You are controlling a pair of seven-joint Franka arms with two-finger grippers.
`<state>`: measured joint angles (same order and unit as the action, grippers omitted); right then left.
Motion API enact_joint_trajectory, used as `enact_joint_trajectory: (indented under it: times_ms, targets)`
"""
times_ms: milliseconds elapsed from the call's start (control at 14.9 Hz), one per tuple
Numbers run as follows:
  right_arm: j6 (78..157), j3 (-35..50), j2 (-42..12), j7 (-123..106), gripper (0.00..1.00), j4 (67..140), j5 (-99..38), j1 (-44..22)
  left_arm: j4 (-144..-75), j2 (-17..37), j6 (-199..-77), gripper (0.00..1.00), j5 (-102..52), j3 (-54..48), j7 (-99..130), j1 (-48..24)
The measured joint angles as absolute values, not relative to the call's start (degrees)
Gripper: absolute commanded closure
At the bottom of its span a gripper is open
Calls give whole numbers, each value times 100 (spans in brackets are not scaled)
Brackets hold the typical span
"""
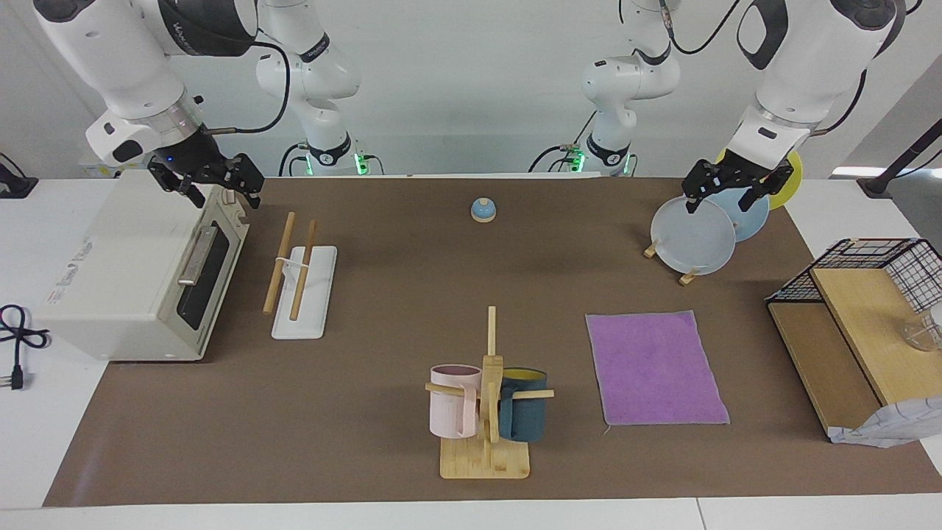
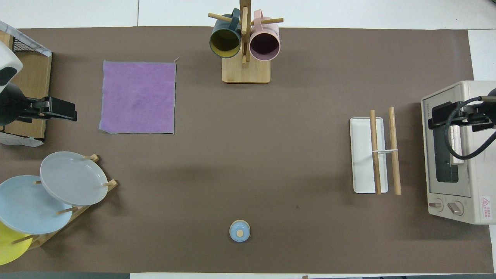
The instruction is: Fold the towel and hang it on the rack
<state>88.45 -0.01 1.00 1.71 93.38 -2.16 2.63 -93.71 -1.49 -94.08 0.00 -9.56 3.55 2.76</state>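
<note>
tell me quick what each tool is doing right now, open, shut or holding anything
Left tool: up over the plates, holding nothing; open.
Right tool: up over the toaster oven, holding nothing; open.

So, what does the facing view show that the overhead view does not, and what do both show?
Only the facing view shows more than the ends of both arms, a black cable beside the toaster oven, and a glass on the wooden shelf.
Only the overhead view shows the oven's knobs and inside the two mugs.
Both show the purple towel lying flat and the rack bare.
</note>
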Motion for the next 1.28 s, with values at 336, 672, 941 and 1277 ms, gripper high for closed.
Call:
enact_joint_trajectory:
  times_ms: [336, 672, 941, 1277]
  targets:
    - [8845, -1, 100, 171, 0, 9338, -216, 263, -9544, -184, -9468, 0, 0, -946, 514, 306]
    - [8845, -1, 100, 171, 0, 9338, -216, 263, -10137, -176, -9995, 0, -4, -936, 523, 672]
    - [8845, -1, 100, 171, 0, 9338, -216, 263, -10687, 107, -11098, 0, -18, -926, 379, 886]
    - [8845, -1, 100, 171, 0, 9338, -216, 263, -11041, 1085, -12403, 1, -24, -922, 349, 1029]
